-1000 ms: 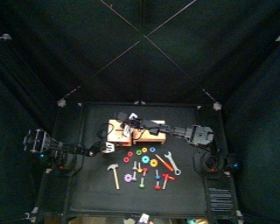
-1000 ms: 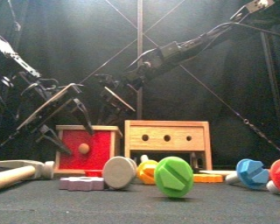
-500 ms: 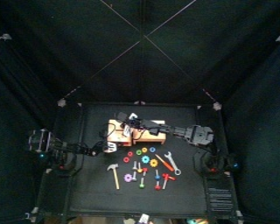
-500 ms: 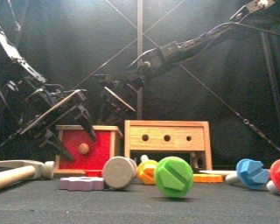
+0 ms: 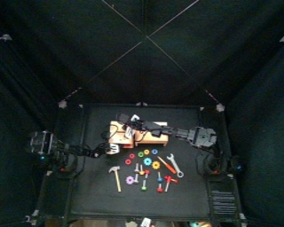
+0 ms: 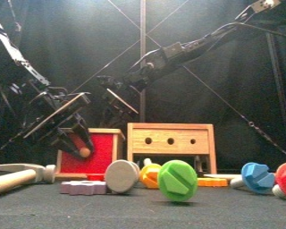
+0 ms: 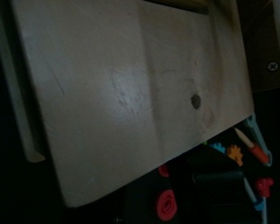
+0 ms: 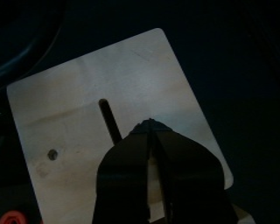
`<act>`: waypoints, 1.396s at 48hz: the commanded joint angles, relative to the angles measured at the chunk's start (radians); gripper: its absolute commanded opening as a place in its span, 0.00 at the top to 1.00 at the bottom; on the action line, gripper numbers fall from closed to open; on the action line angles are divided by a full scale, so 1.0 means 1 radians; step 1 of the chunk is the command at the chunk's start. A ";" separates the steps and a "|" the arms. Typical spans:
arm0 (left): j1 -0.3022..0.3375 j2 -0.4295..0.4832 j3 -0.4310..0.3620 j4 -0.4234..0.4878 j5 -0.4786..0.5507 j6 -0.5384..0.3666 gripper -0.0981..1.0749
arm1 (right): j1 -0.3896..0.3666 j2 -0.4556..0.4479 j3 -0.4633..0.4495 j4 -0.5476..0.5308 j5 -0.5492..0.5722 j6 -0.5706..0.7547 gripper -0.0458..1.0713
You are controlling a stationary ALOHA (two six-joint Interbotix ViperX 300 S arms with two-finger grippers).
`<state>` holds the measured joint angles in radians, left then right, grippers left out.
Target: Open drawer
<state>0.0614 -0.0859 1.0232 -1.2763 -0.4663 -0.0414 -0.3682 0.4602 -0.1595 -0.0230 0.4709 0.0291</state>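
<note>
The drawer [image 6: 105,161] is the red front of the small pale-wood box [image 5: 122,134], standing left of the orange-tan box [image 6: 172,148]. My left gripper [image 6: 71,139] hangs close in front of the red face and leaves its handle in sight. The left wrist view is filled by a pale wood face of the box [image 7: 119,87], very near. From the right, my right gripper [image 8: 154,131] reaches across, shut, with its tip on the box's pale top [image 8: 90,96]. In the front view the right gripper [image 6: 119,104] sits just above the box.
Coloured toy screws, nuts and washers lie in front: a green screw [image 6: 177,179], a white disc [image 6: 121,174], a blue piece [image 6: 256,175]. A wooden hammer [image 5: 114,176] lies at the front left. Black curtains surround the table.
My left gripper has moved only slightly and partly closed in front of the drawer's red face, with the handle still in sight. The right arm has stayed on the box top.
</note>
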 commanded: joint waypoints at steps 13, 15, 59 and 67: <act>-0.057 -0.008 -0.018 -0.074 -0.005 0.003 0.39 | 0.000 -0.020 -0.018 0.003 0.006 0.000 0.94; -0.067 -0.008 -0.018 -0.083 -0.008 0.003 0.39 | 0.000 -0.020 -0.017 0.003 0.006 0.000 0.94; -0.239 -0.018 -0.021 -0.206 -0.017 0.003 0.39 | 0.000 -0.028 -0.018 0.008 0.023 0.000 0.94; -0.252 -0.029 -0.025 -0.212 -0.018 0.003 0.39 | 0.000 -0.028 -0.020 0.008 0.023 0.000 0.94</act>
<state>-0.1733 -0.1012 1.0155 -1.4880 -0.4863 -0.0414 -0.3666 0.4602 -0.1641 -0.0169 0.4878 0.0291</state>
